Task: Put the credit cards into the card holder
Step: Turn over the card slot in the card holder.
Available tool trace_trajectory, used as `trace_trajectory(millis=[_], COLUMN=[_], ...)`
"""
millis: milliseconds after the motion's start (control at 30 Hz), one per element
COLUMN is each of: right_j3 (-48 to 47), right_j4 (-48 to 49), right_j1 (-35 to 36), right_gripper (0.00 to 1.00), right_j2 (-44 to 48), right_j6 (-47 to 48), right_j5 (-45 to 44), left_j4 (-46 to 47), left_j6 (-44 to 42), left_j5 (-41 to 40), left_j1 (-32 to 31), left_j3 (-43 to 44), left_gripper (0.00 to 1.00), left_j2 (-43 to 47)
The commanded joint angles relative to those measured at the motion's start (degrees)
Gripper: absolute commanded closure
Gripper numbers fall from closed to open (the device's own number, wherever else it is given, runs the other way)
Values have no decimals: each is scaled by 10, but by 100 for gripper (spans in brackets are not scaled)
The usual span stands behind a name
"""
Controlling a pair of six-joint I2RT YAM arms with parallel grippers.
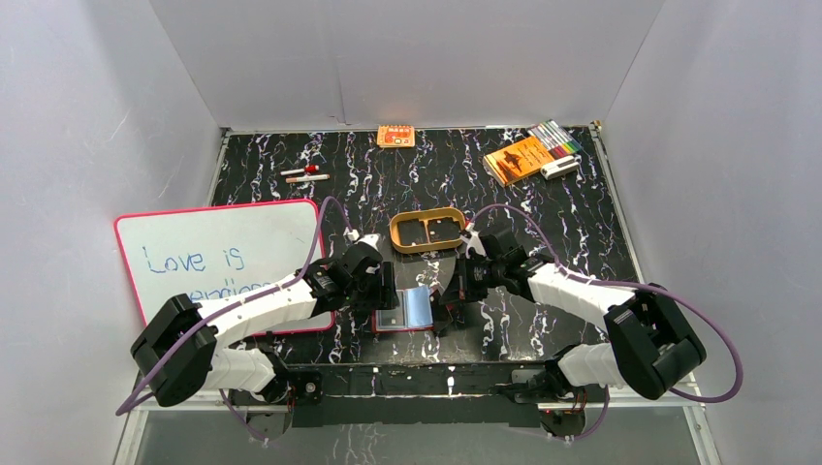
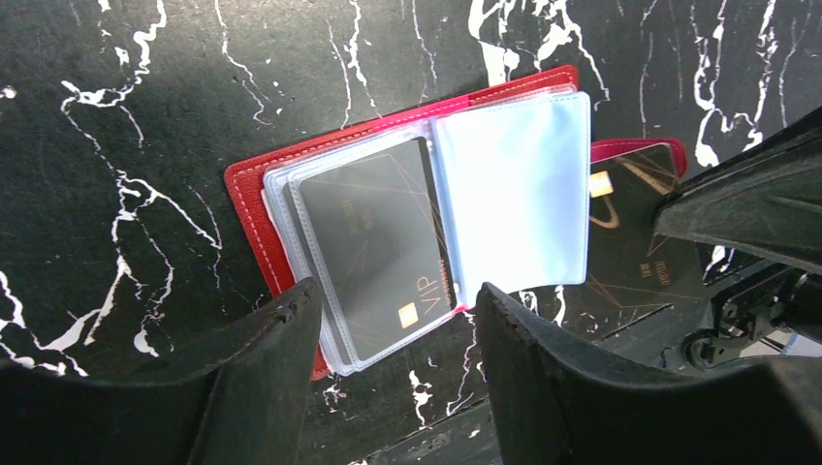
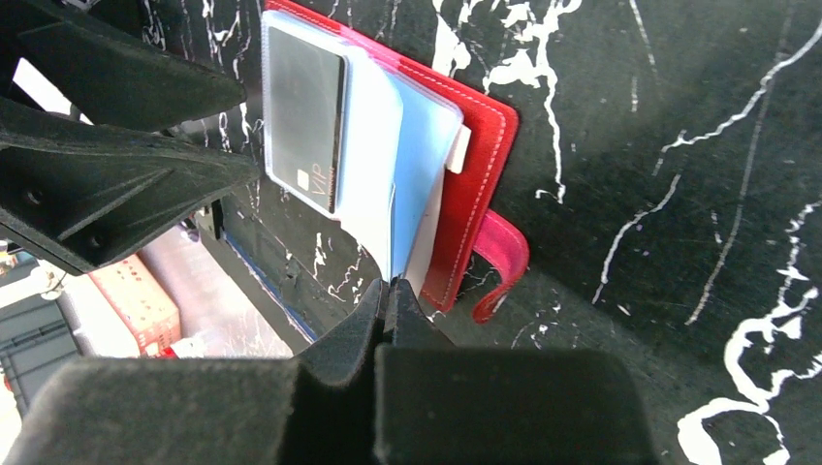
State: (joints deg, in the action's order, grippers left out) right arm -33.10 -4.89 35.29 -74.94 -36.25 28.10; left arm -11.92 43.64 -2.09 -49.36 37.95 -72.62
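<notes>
1. From above, the card holder (image 1: 407,312) lies open on the table (image 1: 543,223), near its front edge. The left gripper (image 1: 386,298) and right gripper (image 1: 442,308) crowd it from either side. This view does not show how their fingers stand.
2. In the left wrist view, the left fingers (image 2: 262,378) are spread wide and hold nothing, hovering over the holder's near edge. One dark card (image 2: 378,242) sits inside a clear sleeve. A pale blue sleeve (image 2: 514,194) lies beside it. A second card (image 2: 635,242) pokes out from under that sleeve, over the red snap tab, and its outer end runs in at the right gripper.
3. In the right wrist view, the right fingers (image 3: 368,329) are pressed together at the sleeves' edge. I judge they are pinching that second card, seen edge-on here.
   - Nothing pins the holder, so a push could slide it across the table instead of seating the card.
   - The card could slip between sleeves rather than into one, or twist in the pinch.
   - The grippers are close enough to knock together.
</notes>
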Motion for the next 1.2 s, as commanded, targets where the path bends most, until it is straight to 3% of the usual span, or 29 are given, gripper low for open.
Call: trace_trajectory(millis=[0, 367, 667, 933, 1167], right_j3=[-5, -18, -20, -42, -57], right_j4=[40, 71, 64, -93, -85], right_j1=[9, 30, 33, 33, 33], right_gripper=[100, 100, 100, 100, 100], right_j2=[13, -3, -12, 88, 77], right_j6=[-2, -4, -2, 12, 29], right_j5=[25, 33, 20, -182, -90], left_j4=[19, 58, 58, 23, 18], left_j6=[-8, -24, -33, -30, -25], left_j5=[30, 94, 94, 40, 9], left_j1=[-1, -1, -1, -1, -1], left_j3=[24, 44, 55, 64, 47], left_gripper=[42, 41, 42, 45, 46], left_j2=[17, -20, -69, -70, -47])
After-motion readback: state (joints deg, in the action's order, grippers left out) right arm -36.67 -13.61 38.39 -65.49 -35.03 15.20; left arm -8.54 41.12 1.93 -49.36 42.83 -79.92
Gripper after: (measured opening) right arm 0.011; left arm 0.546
